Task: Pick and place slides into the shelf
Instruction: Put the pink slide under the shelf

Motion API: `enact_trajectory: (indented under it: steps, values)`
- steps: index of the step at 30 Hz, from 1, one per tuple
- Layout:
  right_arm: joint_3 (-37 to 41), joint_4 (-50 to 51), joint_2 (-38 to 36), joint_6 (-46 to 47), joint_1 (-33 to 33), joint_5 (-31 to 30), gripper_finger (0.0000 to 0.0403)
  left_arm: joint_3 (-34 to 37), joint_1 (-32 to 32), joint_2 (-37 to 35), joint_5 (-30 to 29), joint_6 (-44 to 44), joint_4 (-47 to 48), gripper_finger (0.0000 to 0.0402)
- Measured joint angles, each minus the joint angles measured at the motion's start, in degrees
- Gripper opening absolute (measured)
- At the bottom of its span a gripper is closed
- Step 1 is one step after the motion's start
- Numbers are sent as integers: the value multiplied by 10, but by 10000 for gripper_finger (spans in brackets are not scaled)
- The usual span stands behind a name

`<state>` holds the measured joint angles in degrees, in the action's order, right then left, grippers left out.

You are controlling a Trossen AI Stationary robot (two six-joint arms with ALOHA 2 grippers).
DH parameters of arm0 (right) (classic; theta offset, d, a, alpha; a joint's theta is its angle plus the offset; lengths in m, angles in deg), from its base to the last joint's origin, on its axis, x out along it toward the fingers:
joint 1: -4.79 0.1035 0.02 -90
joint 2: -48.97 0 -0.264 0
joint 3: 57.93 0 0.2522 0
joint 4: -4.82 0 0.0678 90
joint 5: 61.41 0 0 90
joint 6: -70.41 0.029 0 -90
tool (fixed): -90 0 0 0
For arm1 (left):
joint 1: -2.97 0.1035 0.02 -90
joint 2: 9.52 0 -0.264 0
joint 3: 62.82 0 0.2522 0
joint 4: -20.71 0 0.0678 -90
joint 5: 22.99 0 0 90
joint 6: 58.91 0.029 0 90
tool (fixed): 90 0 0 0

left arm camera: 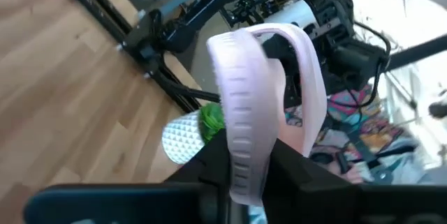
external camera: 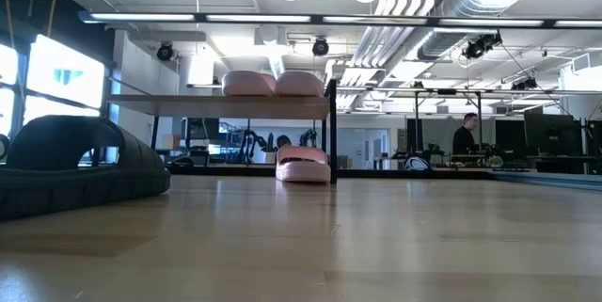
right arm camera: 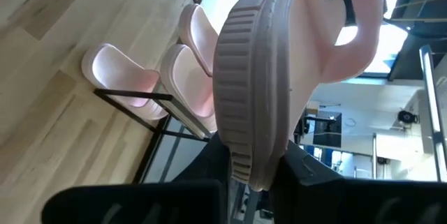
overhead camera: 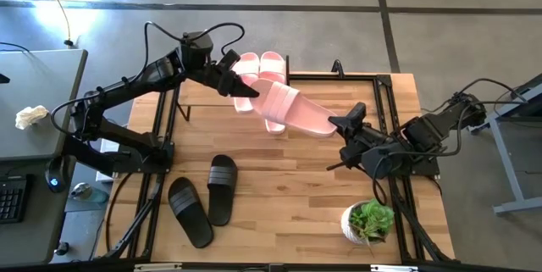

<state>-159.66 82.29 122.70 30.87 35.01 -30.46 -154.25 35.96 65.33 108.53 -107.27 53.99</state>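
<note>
Both grippers hold one pale pink slide [overhead camera: 296,113] in the air over the middle of the table, out of the low view. My left gripper [overhead camera: 247,91] is at its strap end and my right gripper [overhead camera: 345,125] at its heel end. Two more pink slides [external camera: 273,83] rest side by side on the shelf's top board [external camera: 188,102]. A fourth pink slide [external camera: 303,164] lies on the table by the shelf's right leg, mostly hidden under the held one in the high view. Two black slides [overhead camera: 207,200] lie flat near the table's near-left part. My left gripper pinches the slide's strap end [left arm camera: 241,147] between its two fingers, one on the footbed side and one on the underside, coming level from the table's left. The slide is lifted clear. My right gripper pinches the heel end [right arm camera: 251,140] the same way, through the sole's thickness, coming from the table's right. The ribbed side edge faces its camera.
A potted plant [overhead camera: 368,221] stands at the table's near-right corner. A grey desk with a keyboard [overhead camera: 13,197] is left of the table. A person [external camera: 463,137] stands far back in the room. Bare wood lies between the black slides and the plant.
</note>
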Motion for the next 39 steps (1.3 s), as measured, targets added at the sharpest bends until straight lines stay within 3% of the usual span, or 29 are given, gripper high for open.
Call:
enact_trajectory:
  steps: [11, 16, 20, 24, 27, 32, 39]
  values:
    - [0, 3, 0, 3, 10, -11, 27, 0, -8, 0, 8, -27, 1, 207]
    - [0, -1, 0, 15, 14, -50, 27, 0, -7, 0, -71, 8, 58, 254]
    - [0, 3, -1, 54, 24, -67, 27, 0, -8, -1, -127, 65, 107, 263]
    - [0, 23, -1, 136, 45, -62, 26, 0, -18, -17, -146, 82, 96, 264]
    - [0, 41, -2, 223, 62, -24, 25, 0, -40, -33, -166, 83, 78, 264]
    - [0, 69, 11, 351, 78, 95, 25, 0, -73, -74, -193, 92, 79, 264]
    - [0, 80, 108, 382, 91, 117, 25, 0, -128, -123, -258, 109, 93, 264]
